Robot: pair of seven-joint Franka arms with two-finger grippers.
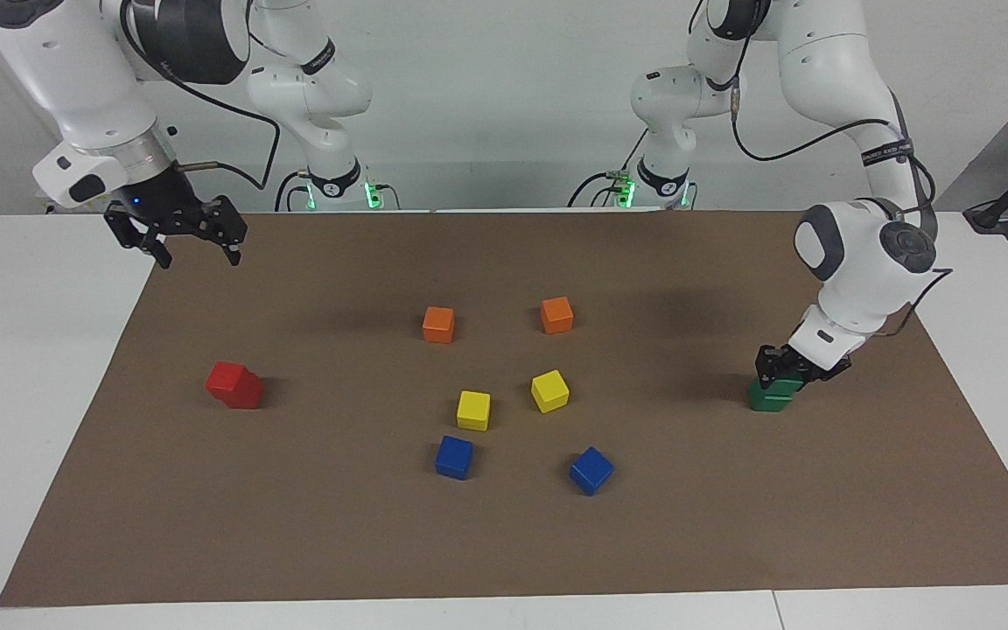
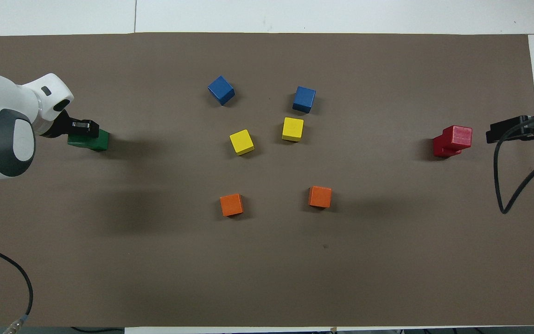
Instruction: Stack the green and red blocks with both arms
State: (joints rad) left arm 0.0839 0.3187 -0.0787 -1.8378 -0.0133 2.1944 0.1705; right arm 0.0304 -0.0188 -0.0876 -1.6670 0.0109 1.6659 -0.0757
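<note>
Two dark green blocks (image 1: 769, 400) stand stacked at the left arm's end of the brown mat, also in the overhead view (image 2: 92, 141). My left gripper (image 1: 784, 380) is down on the stack, shut on the upper green block; it shows in the overhead view (image 2: 84, 130) too. Two bright red blocks (image 1: 235, 386) stand stacked and slightly offset at the right arm's end, also in the overhead view (image 2: 452, 140). My right gripper (image 1: 199, 257) is open and empty, raised over the mat's edge beside the red stack (image 2: 510, 131).
In the middle of the brown mat (image 1: 504, 542) lie two orange cubes (image 1: 438, 324) (image 1: 556, 315), two yellow cubes (image 1: 473, 409) (image 1: 549, 390) and two blue cubes (image 1: 454, 457) (image 1: 591, 470). White table borders the mat.
</note>
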